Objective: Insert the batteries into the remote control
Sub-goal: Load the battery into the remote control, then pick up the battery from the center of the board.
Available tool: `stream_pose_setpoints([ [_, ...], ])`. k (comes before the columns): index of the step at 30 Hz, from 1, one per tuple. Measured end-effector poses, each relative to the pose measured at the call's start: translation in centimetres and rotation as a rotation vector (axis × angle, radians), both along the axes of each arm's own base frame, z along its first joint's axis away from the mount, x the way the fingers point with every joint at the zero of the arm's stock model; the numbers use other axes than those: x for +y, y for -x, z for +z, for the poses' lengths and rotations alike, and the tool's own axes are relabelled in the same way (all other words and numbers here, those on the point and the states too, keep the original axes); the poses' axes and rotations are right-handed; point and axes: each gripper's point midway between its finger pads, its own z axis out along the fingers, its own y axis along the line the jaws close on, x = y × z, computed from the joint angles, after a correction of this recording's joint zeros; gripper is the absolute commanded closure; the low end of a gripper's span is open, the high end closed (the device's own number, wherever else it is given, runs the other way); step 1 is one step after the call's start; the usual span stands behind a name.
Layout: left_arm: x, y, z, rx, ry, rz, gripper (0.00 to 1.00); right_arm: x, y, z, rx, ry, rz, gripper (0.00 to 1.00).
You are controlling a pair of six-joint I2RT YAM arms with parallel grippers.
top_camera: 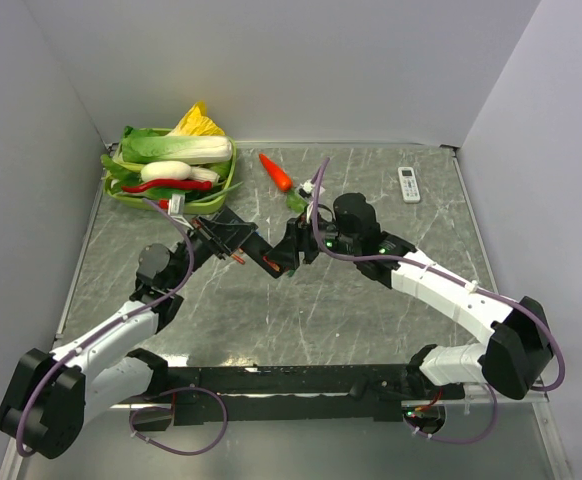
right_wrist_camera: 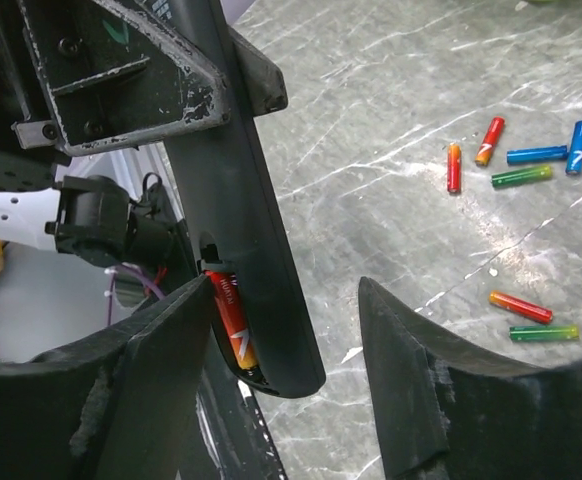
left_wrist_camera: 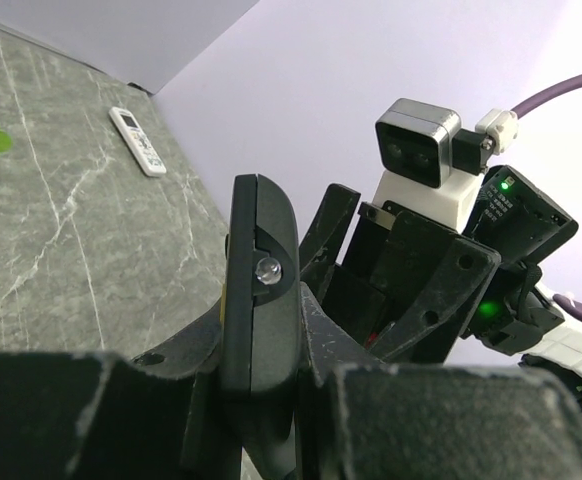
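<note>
Your left gripper was clenched on the remote control, held off the table so its bay faced your right gripper — fingers released, 1 battery seated, 7 batteries loose below.

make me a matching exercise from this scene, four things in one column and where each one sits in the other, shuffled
Things:
1. black remote control
2. white remote
3. red-orange battery
4. carrot

Places:
a. on the table, just right of the vegetable basket
b. clamped in the left hand
c. alone near the table's far right
d. inside the black remote's open compartment

Pairs: 1-b, 2-c, 3-d, 4-a
</note>
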Motion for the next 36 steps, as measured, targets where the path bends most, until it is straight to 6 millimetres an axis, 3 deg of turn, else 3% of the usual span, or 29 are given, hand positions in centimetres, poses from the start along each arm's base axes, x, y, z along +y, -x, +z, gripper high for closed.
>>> stream_pose_setpoints([
  [8,-0.1,-0.1,-0.1,0.003,-0.004,-0.004,0.98,0.1,0.1,-0.1,-0.012,-0.01,0.016,0.47],
  [16,-0.1,-0.2,-0.3,0.011,-0.009,-0.002,0.98,0.3,0.2,-0.3,-0.045,-0.001,0.027,0.48],
  [22,0.2,-0.4,-0.8,0.023,-0.025,0.016,0.98,0.2,0.1,-0.6,-0.061,0.018,0.026,0.38],
  [26,1.4,-0.4,-1.0,0.021,-0.033,0.067,0.98,-0.2,-0.2,-0.5,-0.077,0.06,0.021,0.3],
  [29,2.7,-0.5,-2.2,0.041,-0.042,0.118,0.98,-0.5,-0.6,0.5,-0.107,0.075,0.016,0.29],
  [33,4.3,-0.7,-5.7,0.113,-0.088,0.189,0.98,-1.5,-1.7,1.9,-0.161,0.092,-0.006,0.3],
  [36,5.3,-0.6,-7.8,0.165,-0.111,0.225,0.98,-2.5,-2.8,1.6,-0.184,0.133,-0.023,0.33],
])
